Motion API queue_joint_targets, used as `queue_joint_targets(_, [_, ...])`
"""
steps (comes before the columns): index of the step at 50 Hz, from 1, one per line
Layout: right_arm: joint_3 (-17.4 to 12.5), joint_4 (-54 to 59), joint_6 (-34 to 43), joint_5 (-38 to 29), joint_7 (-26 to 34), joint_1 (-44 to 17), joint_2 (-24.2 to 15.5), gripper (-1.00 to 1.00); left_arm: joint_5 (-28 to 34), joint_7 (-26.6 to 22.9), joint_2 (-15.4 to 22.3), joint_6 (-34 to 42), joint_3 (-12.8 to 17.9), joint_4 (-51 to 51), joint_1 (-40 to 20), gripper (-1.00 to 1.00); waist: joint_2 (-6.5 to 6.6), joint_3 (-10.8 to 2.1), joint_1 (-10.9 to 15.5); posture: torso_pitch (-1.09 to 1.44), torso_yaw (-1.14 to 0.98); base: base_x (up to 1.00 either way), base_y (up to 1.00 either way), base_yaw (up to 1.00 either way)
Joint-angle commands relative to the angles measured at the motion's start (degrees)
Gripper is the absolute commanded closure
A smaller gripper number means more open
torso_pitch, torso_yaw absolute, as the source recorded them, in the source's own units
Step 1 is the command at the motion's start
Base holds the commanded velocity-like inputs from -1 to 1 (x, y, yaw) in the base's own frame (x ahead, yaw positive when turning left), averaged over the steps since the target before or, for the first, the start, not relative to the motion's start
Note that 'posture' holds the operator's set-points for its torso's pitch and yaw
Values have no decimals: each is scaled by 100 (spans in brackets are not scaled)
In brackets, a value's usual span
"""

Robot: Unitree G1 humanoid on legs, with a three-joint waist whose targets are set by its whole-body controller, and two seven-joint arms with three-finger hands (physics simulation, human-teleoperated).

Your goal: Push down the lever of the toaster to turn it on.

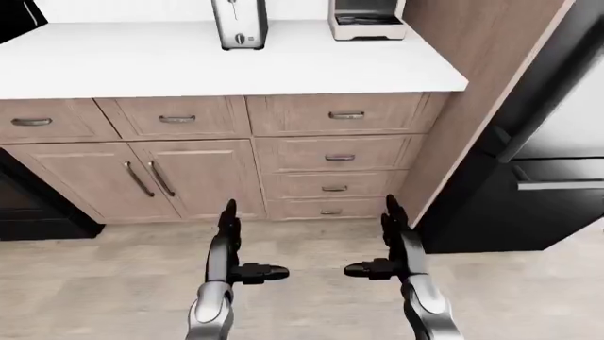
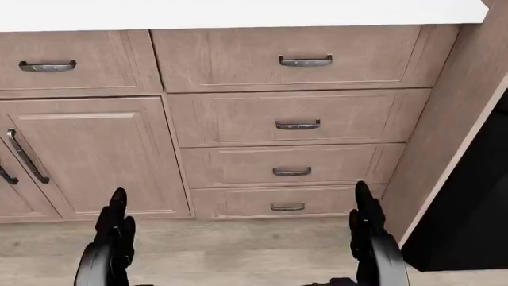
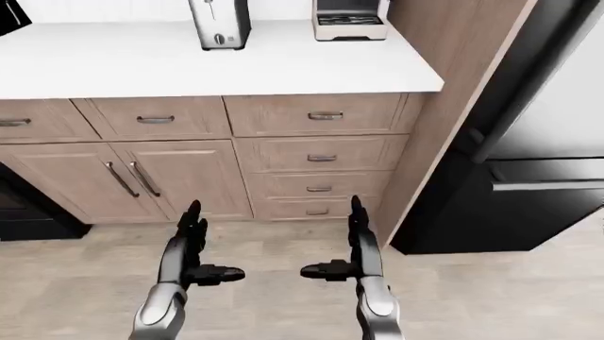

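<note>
Toaster [image 1: 240, 25] sits untouched on the worktop [image 1: 141, 64]; both hands, left [image 1: 226, 248] and right [image 1: 396, 244], hang low, fingers apart, holding nothing.

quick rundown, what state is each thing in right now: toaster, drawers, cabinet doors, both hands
toaster: upright on the counter, untouched; lever position too small to tell
drawers: all shut
cabinet doors: shut
left hand: open, empty, low over the floor
right hand: open, empty, level with the left
</note>
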Motion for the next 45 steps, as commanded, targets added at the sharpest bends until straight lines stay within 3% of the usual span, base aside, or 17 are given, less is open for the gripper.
queue_joint_targets(1, [-95,-172,-456,18,-29,-333,-69,-100,-65,36,23,-408,75,-438,-204,-100,-45,-5,-12,0,0,0,0,0])
queue_joint_targets(3, [-133,-329,-367,59,-66,-298,-73,-100,-22,62,11,-377,26,-504,-181,-100,-5,-358,45,0,0,0,0,0])
queue_joint_targets(4, [-138,-341,-363,67,-58,-282,-79,-100,-6,63,6,-313,1,-631,-125,-100,-5,-305,45,0,0,0,0,0])
queue_joint_targets(5, [-122,-409,-350,53,-62,-234,-71,-100,11,54,11,-375,-1,-626,-75,-100,-38,-102,42,0,0,0,0,0])
queue_joint_targets(7, [-107,-407,-379,52,-32,-242,-71,-100,7,61,13,-406,23,-558,-109,-100,-49,-390,49,0,0,0,0,0])
queue_joint_targets(8, [-113,-389,-393,59,-28,-252,-72,-100,11,68,10,-398,20,-566,-108,-100,-48,-418,52,0,0,0,0,0])
queue_joint_targets(19, [-124,-278,-411,18,-9,-296,-92,-100,9,73,-2,-408,2,-572,-114,-100,-28,-491,44,0,0,0,0,0])
queue_joint_targets(20, [-121,-301,-407,13,-8,-280,-91,-100,17,80,-4,-375,-6,-616,-96,-100,2,-592,38,0,0,0,6,0])
queue_joint_targets(23, [-132,-301,-418,11,-12,-268,-91,-100,5,69,-7,-439,-6,-577,-76,-100,-46,-441,3,0,0,0,23,0])
queue_joint_targets(25, [-128,-362,-360,12,-10,-260,-90,-100,19,90,-16,-302,-29,-745,-40,-100,-31,-448,-14,0,0,0,26,0])
queue_joint_targets(28, [-137,-371,-356,12,-20,-254,-89,-100,-1,72,-6,-445,-3,-533,-96,-100,160,-424,-10,0,0,0,26,0])
queue_joint_targets(30, [-138,-355,-373,14,-13,-260,-91,-100,-1,72,-10,-412,-15,-607,-57,-100,462,-428,-10,0,0,0,27,0])
queue_joint_targets(31, [-135,-380,-354,18,-10,-253,-88,-100,6,80,-15,-349,-28,-682,-46,-100,336,-403,1,0,0,0,27,0])
queue_joint_targets(34, [-138,-348,-356,11,-13,-272,-92,-100,5,83,-15,-339,-26,-673,-62,-100,319,-359,40,0,0,0,26,0])
queue_joint_targets(45, [-140,-341,-348,3,-14,-284,-93,-100,23,84,-19,-339,-38,-662,-63,-100,-158,-355,18,0,0,0,27,0])
